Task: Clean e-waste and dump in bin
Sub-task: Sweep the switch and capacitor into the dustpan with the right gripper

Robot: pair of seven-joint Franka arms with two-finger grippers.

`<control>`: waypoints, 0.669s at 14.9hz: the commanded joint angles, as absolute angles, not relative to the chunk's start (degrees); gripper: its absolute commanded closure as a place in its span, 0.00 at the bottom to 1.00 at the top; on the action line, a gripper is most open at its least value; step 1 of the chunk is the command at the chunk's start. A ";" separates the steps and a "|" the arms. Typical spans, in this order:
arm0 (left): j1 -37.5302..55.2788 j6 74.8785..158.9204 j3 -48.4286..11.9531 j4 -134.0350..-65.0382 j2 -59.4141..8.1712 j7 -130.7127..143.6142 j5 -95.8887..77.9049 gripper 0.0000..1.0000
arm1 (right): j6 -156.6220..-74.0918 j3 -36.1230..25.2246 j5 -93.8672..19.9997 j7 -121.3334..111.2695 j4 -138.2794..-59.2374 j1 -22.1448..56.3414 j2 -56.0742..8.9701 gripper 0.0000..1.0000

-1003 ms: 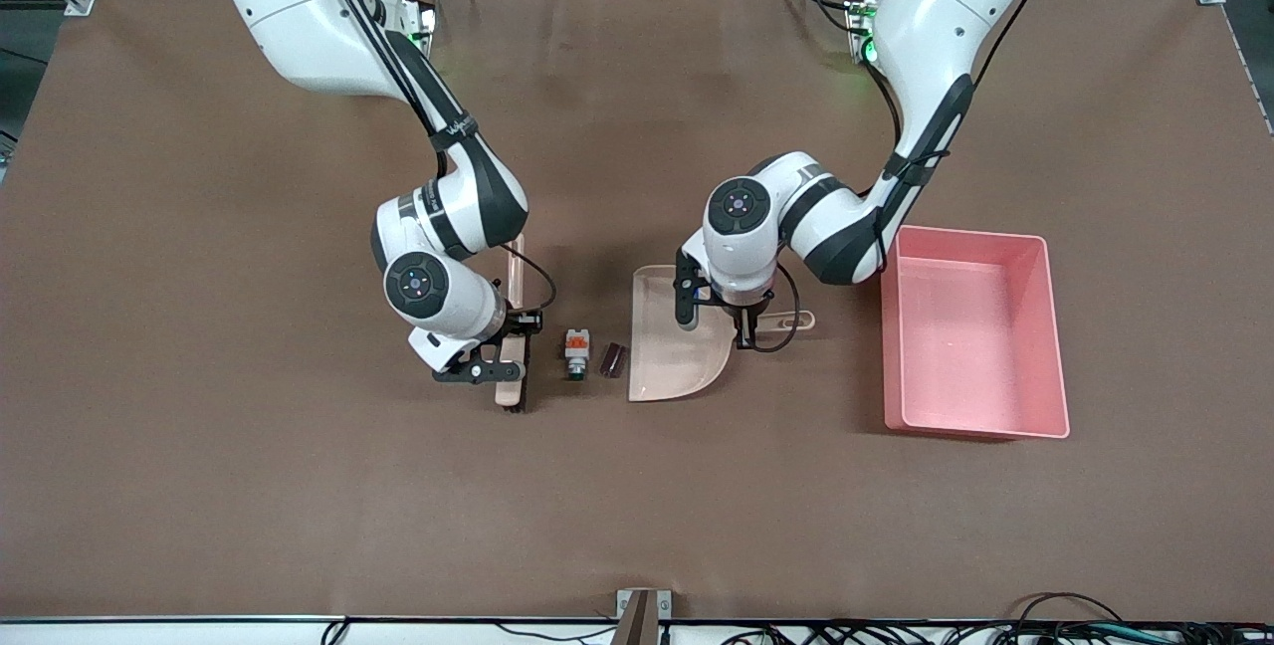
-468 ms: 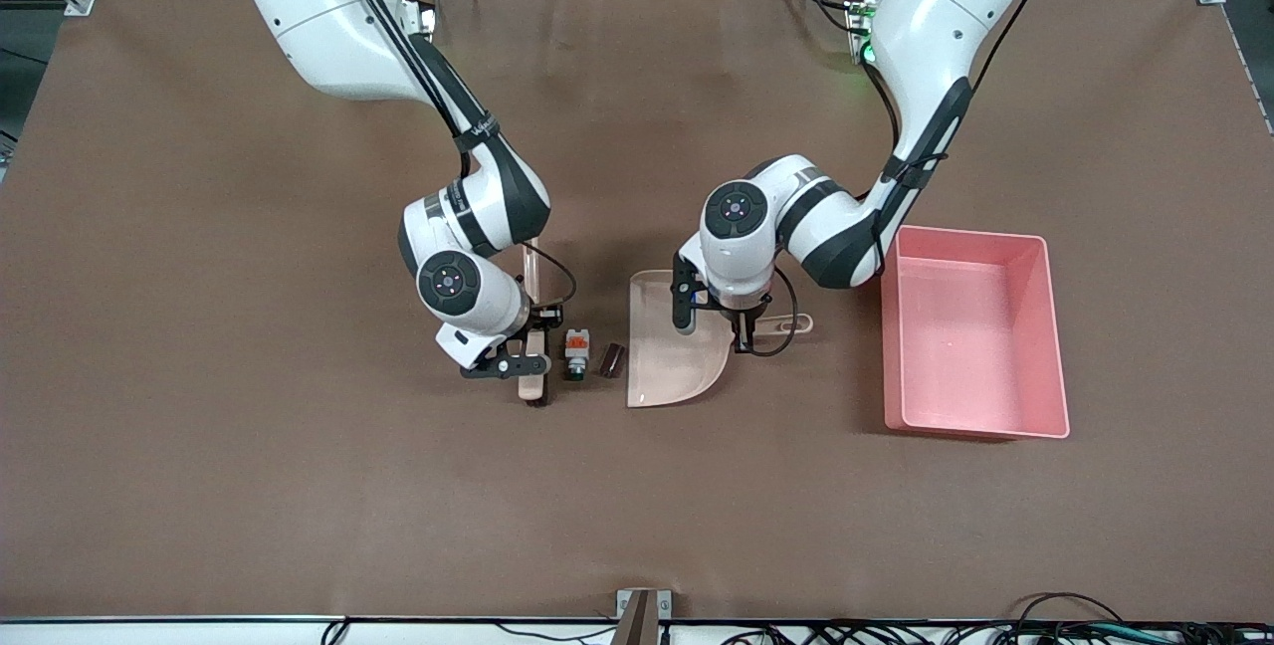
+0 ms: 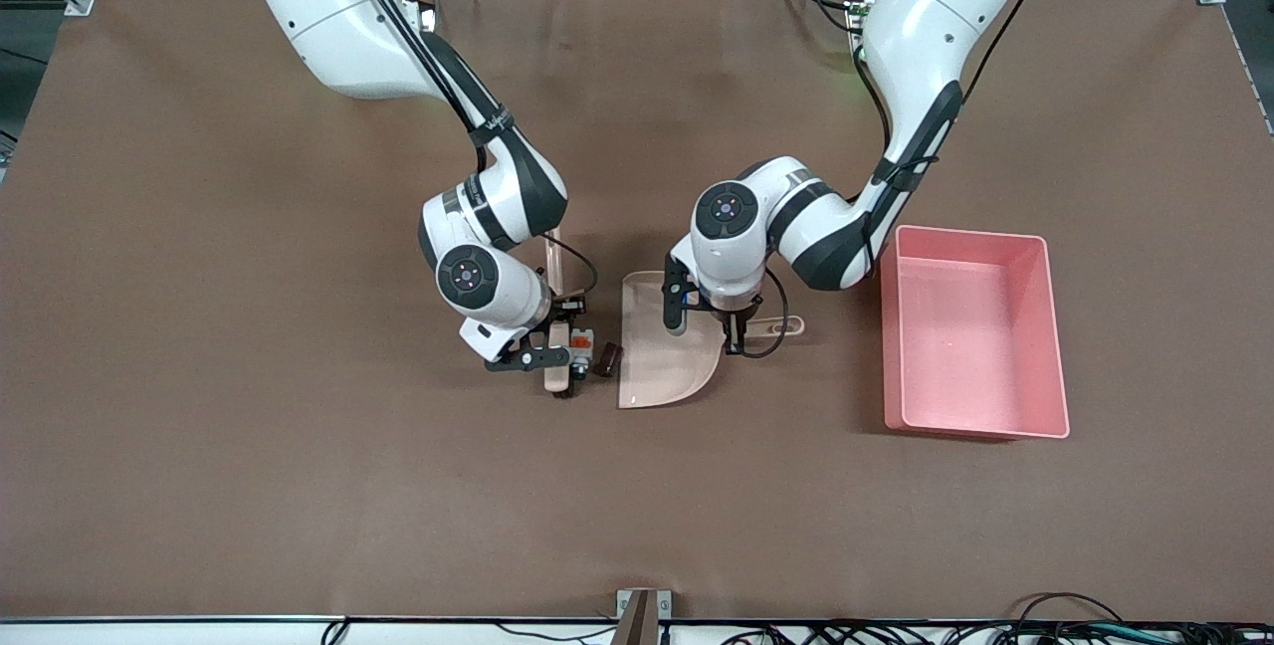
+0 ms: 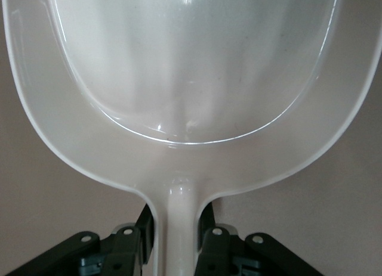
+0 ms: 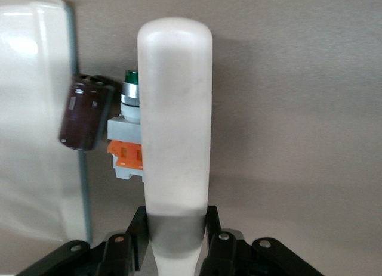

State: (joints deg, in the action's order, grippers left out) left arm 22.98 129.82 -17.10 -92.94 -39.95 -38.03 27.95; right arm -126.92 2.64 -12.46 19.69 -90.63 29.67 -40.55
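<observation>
The e-waste lies on the brown cloth between brush and dustpan: a white block with orange top and green end (image 3: pixel 580 345) (image 5: pixel 126 139), and a dark brown-black block (image 3: pixel 608 357) (image 5: pixel 86 112) at the dustpan's lip. My right gripper (image 3: pixel 550 334) (image 5: pixel 176 246) is shut on a beige brush (image 3: pixel 558 376) (image 5: pixel 176 121), whose head touches the white block. My left gripper (image 3: pixel 742 326) (image 4: pixel 177 243) is shut on the handle of the beige dustpan (image 3: pixel 662 351) (image 4: pixel 191 79), which rests on the cloth and is empty. The pink bin (image 3: pixel 1045 336) stands toward the left arm's end.
The brush handle (image 3: pixel 553 262) sticks up toward the right arm's base. The table's brown cloth (image 3: pixel 299 486) is wide open nearer the front camera. A small metal bracket (image 3: pixel 643 605) sits at the table's front edge.
My right arm has swept the brush toward the dustpan, pushing the white block up beside the dark block. The left gripper has slid the dustpan slightly toward the pieces.
</observation>
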 commanded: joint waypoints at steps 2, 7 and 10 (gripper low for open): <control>23.56 128.41 -17.05 -90.97 -41.04 -37.97 29.00 0.82 | -127.88 2.90 -15.81 19.07 -88.68 30.67 -41.84 0.99; 23.64 128.41 -17.05 -91.05 -41.04 -37.88 29.27 0.82 | -128.93 3.51 -16.96 18.81 -87.55 31.73 -42.88 1.00; 23.56 128.41 -17.05 -91.05 -41.04 -37.97 29.71 0.82 | -128.94 4.13 -16.96 19.51 -85.70 32.60 -43.95 1.00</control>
State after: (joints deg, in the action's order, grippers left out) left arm 23.12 129.69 -17.08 -92.69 -40.20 -38.03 28.09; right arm -128.79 3.72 -15.53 19.68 -88.36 31.68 -42.34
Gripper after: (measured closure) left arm 0.665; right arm 0.577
